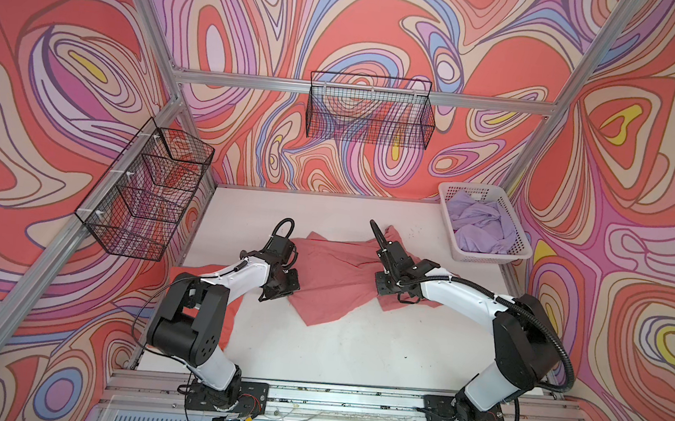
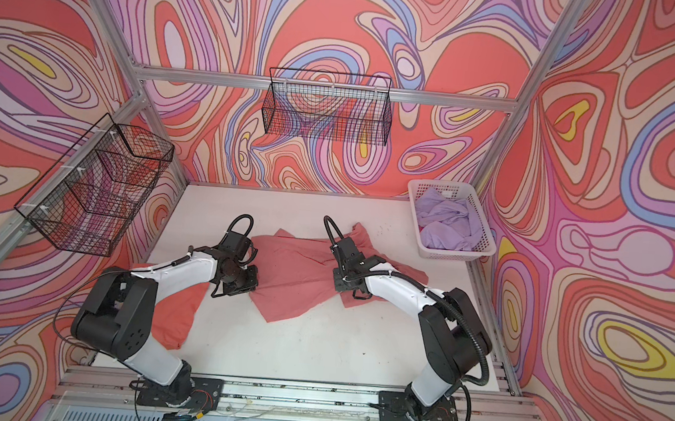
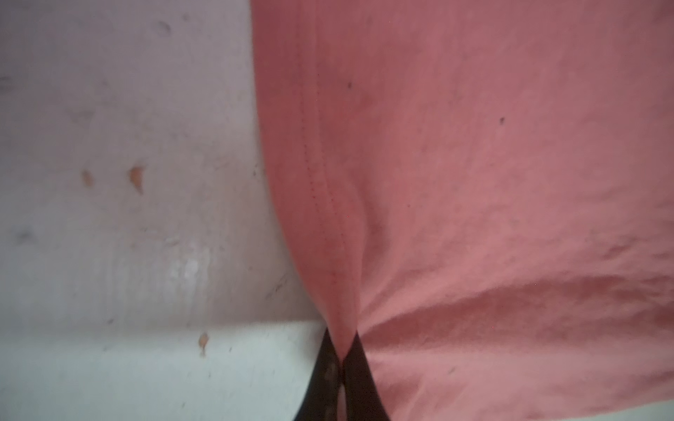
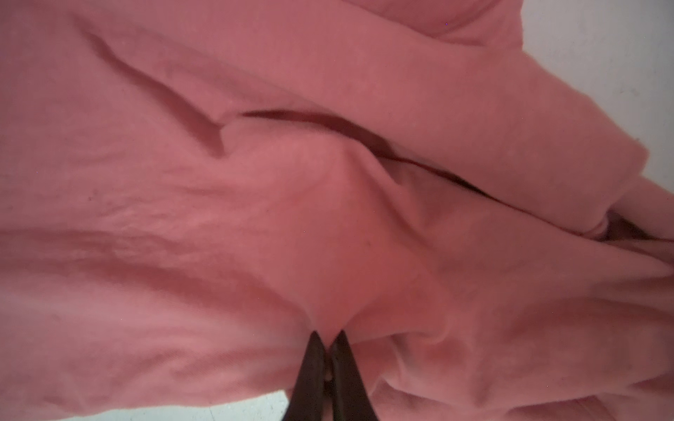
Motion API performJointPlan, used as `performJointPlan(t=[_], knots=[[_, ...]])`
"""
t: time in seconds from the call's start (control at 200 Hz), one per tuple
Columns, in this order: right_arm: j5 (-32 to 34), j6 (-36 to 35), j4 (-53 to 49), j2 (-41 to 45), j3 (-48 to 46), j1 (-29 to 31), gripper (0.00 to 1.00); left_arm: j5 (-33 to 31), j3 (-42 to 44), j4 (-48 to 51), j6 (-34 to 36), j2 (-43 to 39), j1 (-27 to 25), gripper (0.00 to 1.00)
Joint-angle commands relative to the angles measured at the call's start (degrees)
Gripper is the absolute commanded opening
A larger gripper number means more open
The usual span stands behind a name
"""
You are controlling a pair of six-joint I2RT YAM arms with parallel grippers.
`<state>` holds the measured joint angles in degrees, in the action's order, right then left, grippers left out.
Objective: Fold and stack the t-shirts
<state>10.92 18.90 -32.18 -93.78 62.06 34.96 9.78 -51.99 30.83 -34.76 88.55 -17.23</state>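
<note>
Left arm (image 1: 234, 277) reaches inward, left jaws pinched closed; right arm (image 1: 458, 293) likewise, right jaws pinched closed.

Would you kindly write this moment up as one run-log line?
left tool: shut on pink shirt | right tool: shut on pink shirt | coral shirt: lying at left | lavender shirt: in basket

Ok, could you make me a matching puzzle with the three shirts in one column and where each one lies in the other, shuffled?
Things:
1 pink shirt
2 orange shirt
3 lavender shirt

Places:
a in the white basket
b middle of the table, rumpled
c left edge of the table

Pairs: 1-b, 2-c, 3-a
</note>
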Motion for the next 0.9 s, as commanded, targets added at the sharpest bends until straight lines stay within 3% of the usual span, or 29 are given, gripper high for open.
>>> performJointPlan(t=[0.0,0.175,0.34,0.571,0.596,0.656,0.696,0.791,0.896], knots=[[2.15,-1.01,-3.1,4.31,2.09,-0.24,0.0,-2.51,-6.14,13.94,-0.85,-8.05,-2.81,0.0],[2.53,-2.4,-3.18,3.33,2.8,-1.59,0.0,-4.47,-7.93,17.46,0.24,-10.56,-3.1,0.0],[1.39,-3.99,-2.33,-1.51,4.26,-3.29,0.0,-1.33,-12.92,16.22,2.04,-2.85,-1.82,0.0],[1.65,-4.48,-0.26,-6.34,6.77,-3.34,0.0,-6.76,-15.79,6.01,5.86,8.89,-1.27,0.0],[1.65,-4.5,-0.25,-6.76,7.47,-3.41,0.0,-7.21,-16.78,5.02,6.15,10.39,-1.29,0.08],[1.82,-4.57,-0.66,-9.21,9.3,-3.37,0.0,-9.38,-19.86,5.68,6.38,13.69,-1.27,0.57],[1.87,-4.7,-1.18,-9.78,10.55,-3.38,0.09,-10.26,-21.55,7.26,6.46,14.9,-1.22,0.78],[3.3,-4.65,-2.09,-9.13,11.98,-3.39,0.27,-13.77,-19.39,7.41,5.17,11.11,-1.22,0.94],[3.22,-4.57,-2.68,-7.45,12.27,-3.41,0.4,-17.64,-13.64,8.19,2.55,1.89,-1.22,0.95]])
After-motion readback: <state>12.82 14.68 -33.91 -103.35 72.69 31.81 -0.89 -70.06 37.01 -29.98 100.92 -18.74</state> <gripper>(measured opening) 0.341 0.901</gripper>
